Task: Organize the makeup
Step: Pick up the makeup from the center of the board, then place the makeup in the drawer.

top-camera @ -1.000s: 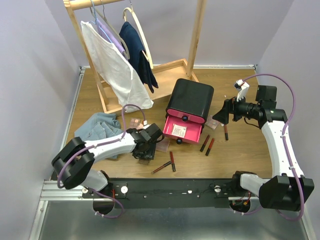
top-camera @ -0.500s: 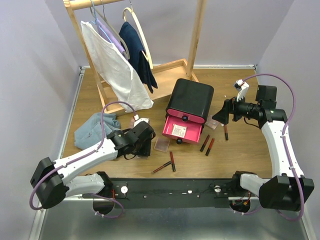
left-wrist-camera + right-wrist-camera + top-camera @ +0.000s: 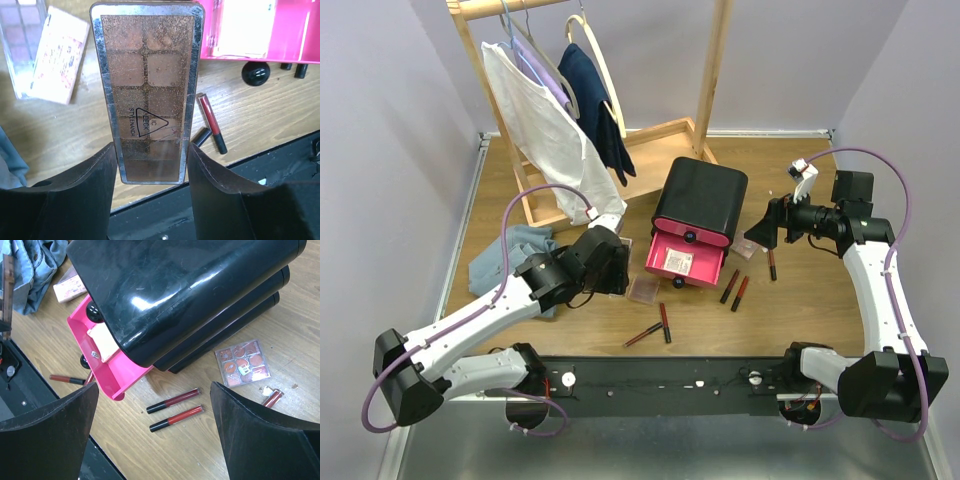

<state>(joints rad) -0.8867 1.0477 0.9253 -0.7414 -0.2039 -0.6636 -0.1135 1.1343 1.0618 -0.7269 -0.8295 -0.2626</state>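
My left gripper [image 3: 606, 266] is shut on a brown eyeshadow palette [image 3: 147, 90] with a silver rim and holds it above the table, just left of the open pink drawer [image 3: 684, 263]. A second palette [image 3: 645, 289] lies on the wood in front of the drawer, and a third [image 3: 243, 363] lies right of the black box [image 3: 701, 198]. Two lip tubes [image 3: 172, 400] lie side by side between my right gripper's fingers in the right wrist view. Two more tubes [image 3: 664, 322] lie near the front edge. My right gripper [image 3: 760, 230] hangs open and empty right of the box.
A light blue cloth [image 3: 508, 256] lies at the left. A wooden clothes rack [image 3: 465, 13] with hanging garments stands behind. A small pink-white case [image 3: 57, 55] and a clear palette [image 3: 20, 45] lie near the cloth. One lip tube [image 3: 772, 264] lies under the right arm.
My left arm has swung away from the table's front and risen, carrying the brown palette toward the pink drawer. The right arm has not moved.
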